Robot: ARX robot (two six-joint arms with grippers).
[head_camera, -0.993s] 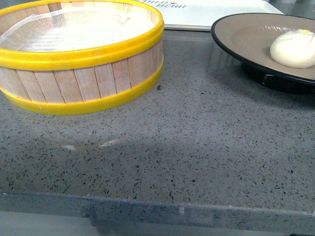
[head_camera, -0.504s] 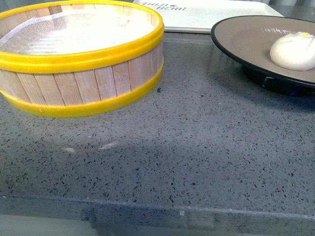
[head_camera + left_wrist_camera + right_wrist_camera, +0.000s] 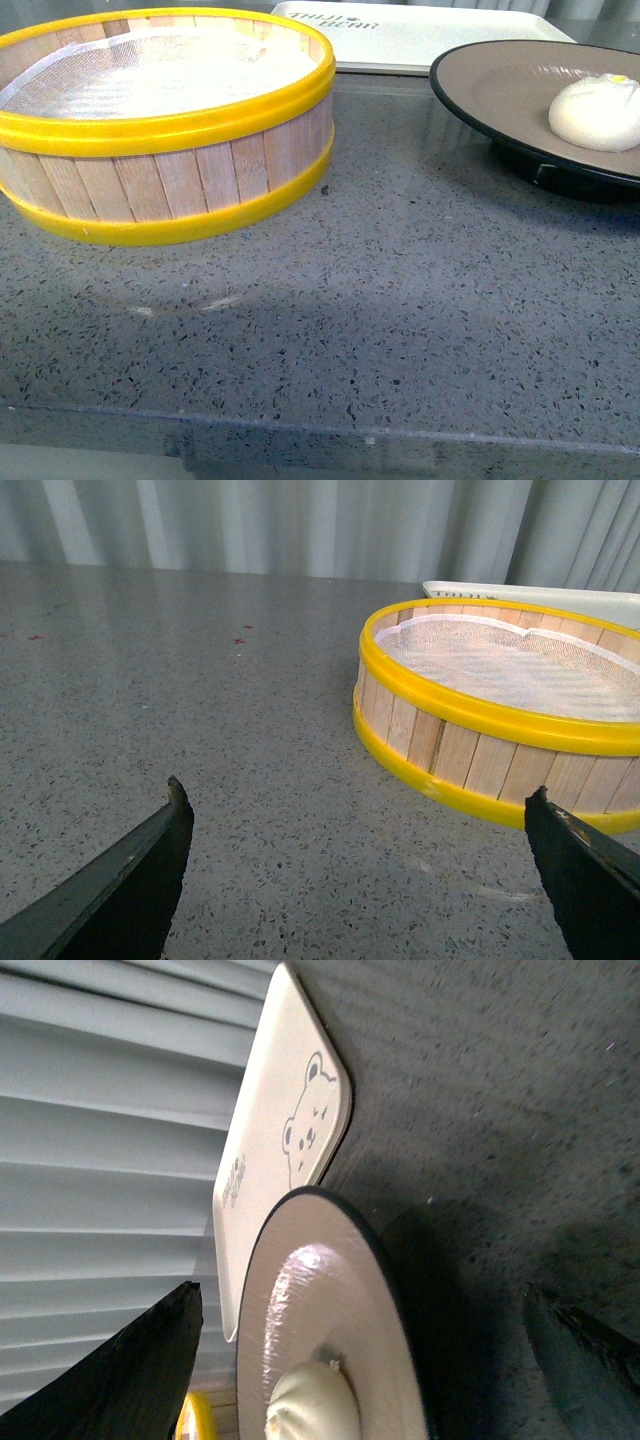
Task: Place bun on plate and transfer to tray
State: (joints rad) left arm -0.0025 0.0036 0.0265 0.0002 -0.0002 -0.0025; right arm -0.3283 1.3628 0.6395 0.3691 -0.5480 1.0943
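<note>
The bun [image 3: 598, 112] was small, round and white, with a tiny yellow dot on top; it sat upright on the plate [image 3: 500, 80], away from the middle; the plate was wide and shallow, tan inside, with a black rim and black underneath; the tray [image 3: 420, 35] was flat and white with rounded corners; it lay just behind the plate and had grey letters and a little bear face on it.

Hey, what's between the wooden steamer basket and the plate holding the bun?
Nothing: the front view shows only bare grey countertop between the steamer basket and the plate. The tray lies farther back, behind that gap.
</note>
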